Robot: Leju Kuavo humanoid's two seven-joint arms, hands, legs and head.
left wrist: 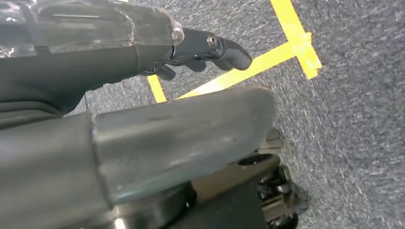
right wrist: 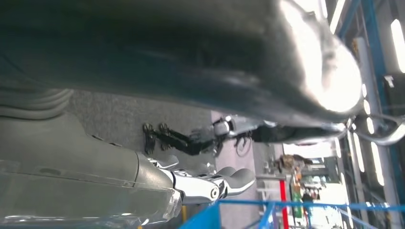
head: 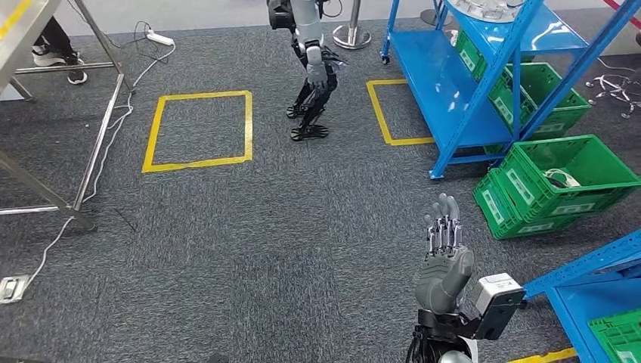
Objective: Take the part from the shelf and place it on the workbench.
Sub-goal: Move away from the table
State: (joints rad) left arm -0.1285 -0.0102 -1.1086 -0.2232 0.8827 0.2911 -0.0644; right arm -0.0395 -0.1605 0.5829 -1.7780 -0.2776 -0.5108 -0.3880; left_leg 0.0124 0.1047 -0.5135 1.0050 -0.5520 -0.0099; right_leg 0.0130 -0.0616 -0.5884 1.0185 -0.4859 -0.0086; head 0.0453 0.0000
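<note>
Place: robot workshop / test hall
Clues: blue metal shelf (head: 484,91), green crates (head: 563,181), yellow tape squares (head: 198,130) on grey carpet, 2nd robot (head: 308,68) standing

Second robot (head: 310,68) stands between yellow floor squares (head: 199,130).

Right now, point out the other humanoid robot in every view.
Head view: the other robot stands at top centre, between the two yellow floor squares.
Left wrist view: not in this picture.
Right wrist view: it lies sideways near the middle, beyond the thumb.
Shared landmark: the grey carpet.
</note>
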